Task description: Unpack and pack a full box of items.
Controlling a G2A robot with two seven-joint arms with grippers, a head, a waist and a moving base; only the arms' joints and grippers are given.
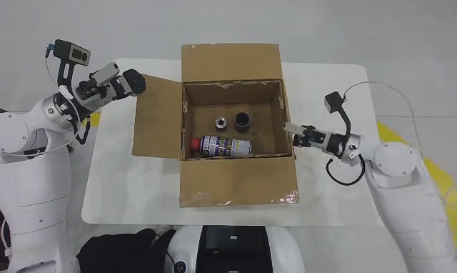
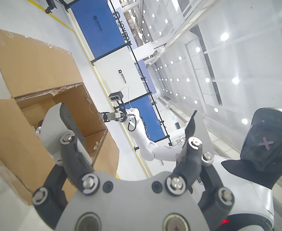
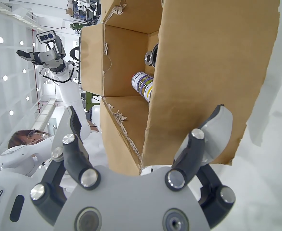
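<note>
Box (image 1: 235, 176): plain brown cardboard, paler torn edges. Can (image 1: 223, 146): white with a purple-blue label, a yellow band and a red end. Small fitting (image 1: 220, 123): shiny silver. Ring (image 1: 243, 119): black. Table (image 1: 114, 187): white. Floor (image 1: 86, 23): pale grey with a yellow stripe (image 1: 446, 186). Left gripper (image 2: 126, 111) and right gripper (image 3: 145, 109): light grey fingers, black pads, black links, silver screws. Wall panels (image 2: 95, 25): blue, dotted, with white ones next to them.
</note>
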